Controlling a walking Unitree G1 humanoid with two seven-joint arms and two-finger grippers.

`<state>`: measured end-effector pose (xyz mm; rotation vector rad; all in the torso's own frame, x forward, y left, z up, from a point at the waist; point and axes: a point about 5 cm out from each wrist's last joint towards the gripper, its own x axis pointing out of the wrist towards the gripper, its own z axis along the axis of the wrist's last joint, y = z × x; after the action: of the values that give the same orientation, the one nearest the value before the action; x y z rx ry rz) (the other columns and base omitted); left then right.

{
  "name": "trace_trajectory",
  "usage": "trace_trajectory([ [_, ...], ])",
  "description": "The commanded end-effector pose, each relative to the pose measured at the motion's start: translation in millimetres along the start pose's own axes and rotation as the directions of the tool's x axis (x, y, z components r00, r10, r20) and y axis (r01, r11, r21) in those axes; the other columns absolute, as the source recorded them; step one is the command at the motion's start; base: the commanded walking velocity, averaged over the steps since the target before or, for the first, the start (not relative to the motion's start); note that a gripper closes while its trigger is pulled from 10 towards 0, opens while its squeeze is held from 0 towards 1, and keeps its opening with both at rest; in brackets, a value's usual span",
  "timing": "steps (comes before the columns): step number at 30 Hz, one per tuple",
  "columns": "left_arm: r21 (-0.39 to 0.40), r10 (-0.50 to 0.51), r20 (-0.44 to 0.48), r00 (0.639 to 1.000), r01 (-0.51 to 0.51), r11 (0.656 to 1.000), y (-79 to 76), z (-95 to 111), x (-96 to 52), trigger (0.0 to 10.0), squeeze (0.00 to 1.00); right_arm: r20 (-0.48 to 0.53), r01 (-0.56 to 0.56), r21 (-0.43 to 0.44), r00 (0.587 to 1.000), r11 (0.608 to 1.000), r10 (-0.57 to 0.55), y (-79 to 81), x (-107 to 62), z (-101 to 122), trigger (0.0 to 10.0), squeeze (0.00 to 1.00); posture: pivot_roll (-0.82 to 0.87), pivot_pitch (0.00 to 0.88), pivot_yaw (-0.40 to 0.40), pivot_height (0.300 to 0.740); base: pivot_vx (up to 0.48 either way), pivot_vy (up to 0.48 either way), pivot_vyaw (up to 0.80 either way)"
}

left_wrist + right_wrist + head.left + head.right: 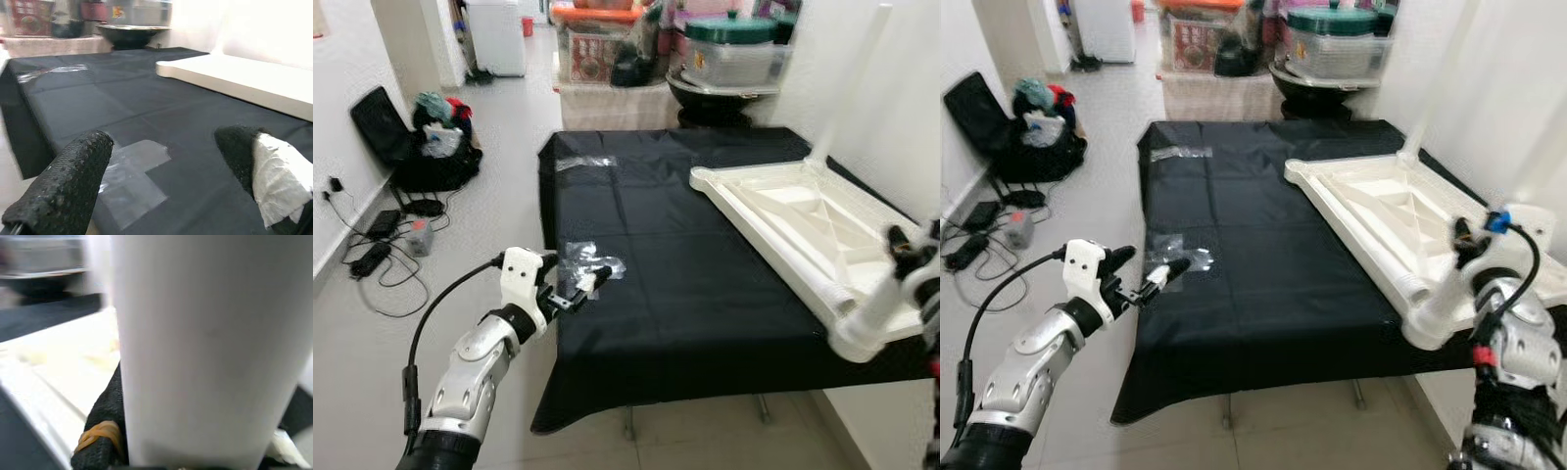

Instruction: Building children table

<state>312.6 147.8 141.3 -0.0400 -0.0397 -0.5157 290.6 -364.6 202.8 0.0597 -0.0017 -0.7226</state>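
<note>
Close up, right tool (195,450) clamps white table leg (195,347).

The left arm reaches forward and low, its left gripper (576,290) with the two black fingers (68,186) spread apart; the right gripper (1469,245) is raised, its fingers closed around a white leg (195,347).

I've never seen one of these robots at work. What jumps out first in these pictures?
A white children's tabletop lies upside down on the right of a table draped in black cloth, one white leg already standing up at its far corner. The right gripper is closed around another white leg at the tabletop's near corner. The left gripper hovers open at the cloth's left edge, by strips of clear tape.
</note>
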Motion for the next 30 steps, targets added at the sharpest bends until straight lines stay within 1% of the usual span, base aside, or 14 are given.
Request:
trace_trajectory([
  [1, 0.008, 0.014, -0.018, 1.0, -0.014, 1.0, 2.3, -1.9, -1.5, 10.0, 0.0, -0.103, 0.243, -0.056, 0.963, 0.968, -0.247, -18.5, -10.0, -26.9, 0.0, 0.0, 0.01, 0.0, -0.082, 0.74, 0.0, 0.0, 0.0],
  [2, 0.006, 0.019, -0.014, 1.0, -0.019, 1.0, 2.9, -0.3, 0.4, 10.0, 0.0, -0.12, 0.296, -0.043, 0.946, 0.954, -0.299, -2.7, -26.3, -35.0, 0.0, 0.0, 0.01, 0.0, -0.078, 0.74, 0.0, 0.0, 0.0],
  [4, 0.006, 0.019, -0.014, 1.0, -0.019, 1.0, 2.9, -0.3, 0.4, 10.0, 0.0, -0.12, 0.296, -0.043, 0.946, 0.954, -0.299, -2.7, -26.3, -35.0, 0.0, 0.0, 0.01, 0.0, -0.078, 0.74, 0.0, 0.0, 0.0],
  [5, 0.007, 0.022, -0.012, 1.0, -0.022, 1.0, 3.1, 0.5, 2.2, 10.0, 0.0, -0.138, 0.291, -0.021, 0.947, 0.957, -0.291, 14.0, -38.8, -40.3, 0.0, 0.0, 0.01, 0.0, -0.078, 0.74, 0.0, 0.0, 0.0],
  [6, 0.007, 0.022, -0.012, 1.0, -0.022, 1.0, 3.1, 0.5, 2.2, 10.0, 0.0, -0.138, 0.291, -0.021, 0.947, 0.957, -0.291, 14.0, -38.8, -40.3, 0.0, 0.0, 0.01, 0.0, -0.078, 0.74, 0.0, 0.0, 0.0],
  [7, 0.007, 0.023, -0.012, 1.0, -0.023, 1.0, 2.4, 0.2, 4.1, 10.0, 0.0, -0.162, 0.21, -0.004, 0.965, 0.978, -0.208, 35.9, -46.9, -45.9, 3.2, 0.0, 0.0, 0.0, -0.074, 0.74, 0.0, 0.0, 0.0],
  [8, 0.007, 0.023, -0.012, 1.0, -0.023, 1.0, 2.4, 0.2, 4.1, 10.0, 0.0, -0.162, 0.21, -0.004, 0.965, 0.978, -0.208, 35.9, -46.9, -45.9, 3.2, 0.0, 0.0, 0.0, -0.074, 0.74, 0.0, 0.0, 0.0],
  [9, 0.006, 0.022, -0.012, 1.0, -0.022, 1.0, 1.2, -0.1, 5.5, 10.0, 0.0, -0.166, 0.084, -0.007, 0.983, 0.996, -0.084, 55.4, -49.9, -47.3, 10.0, 0.0, 0.01, 0.0, -0.079, 0.74, 0.0, 0.0, 0.0],
  [10, 0.006, 0.022, -0.012, 1.0, -0.022, 1.0, 1.2, -0.1, 5.5, 10.0, 0.0, -0.166, 0.084, -0.007, 0.983, 0.996, -0.084, 55.4, -49.9, -47.3, 10.0, 0.0, 0.01, 0.0, -0.079, 0.74, 0.0, 0.0, 0.0],
  [14, 0.002, 0.032, -0.013, 0.999, -0.031, 1.0, 1.0, -2.0, 3.3, 10.0, 0.0, -0.08, -0.134, -0.011, 0.988, 0.991, 0.133, 77.7, -46.5, -35.0, 10.0, 0.0, 0.01, 0.0, -0.09, 0.74, 0.0, 0.0, 0.0],
  [22, -0.007, 0.042, -0.011, 0.999, -0.042, 0.999, 0.9, -3.1, 2.5, 10.0, 0.0, -0.011, -0.214, -0.007, 0.977, 0.977, 0.214, 80.7, -43.8, -18.7, 10.0, 0.0, 0.0, 0.0, -0.093, 0.74, 0.0, 0.0, 0.0],
  [25, -0.009, 0.037, -0.009, 0.999, -0.037, 0.999, -0.7, -3.3, 6.5, 10.0, 0.0, 0.049, -0.383, 0.005, 0.923, 0.924, 0.382, 86.4, -47.8, -9.2, 10.0, 0.0, 0.0, 0.0, -0.085, 0.74, 0.0, 0.0, 0.0],
  [26, -0.01, 0.032, -0.007, 0.999, -0.032, 0.999, -1.7, -3.0, 7.7, 10.0, 0.0, 0.064, -0.427, -0.005, 0.902, 0.904, 0.426, 85.1, -46.7, -7.3, 10.0, 1.0, 0.0, 0.0, -0.085, 0.74, 0.0, 0.0, 0.0],
  [30, -0.007, 0.023, -0.005, 1.0, -0.023, 1.0, -1.9, -1.8, 7.6, 10.0, 0.0, 0.056, -0.473, -0.031, 0.879, 0.881, 0.474, 74.5, -38.0, -6.4, 10.0, 1.0, 0.01, 0.0, -0.085, 0.74, 0.0, 0.0, 0.0],
])
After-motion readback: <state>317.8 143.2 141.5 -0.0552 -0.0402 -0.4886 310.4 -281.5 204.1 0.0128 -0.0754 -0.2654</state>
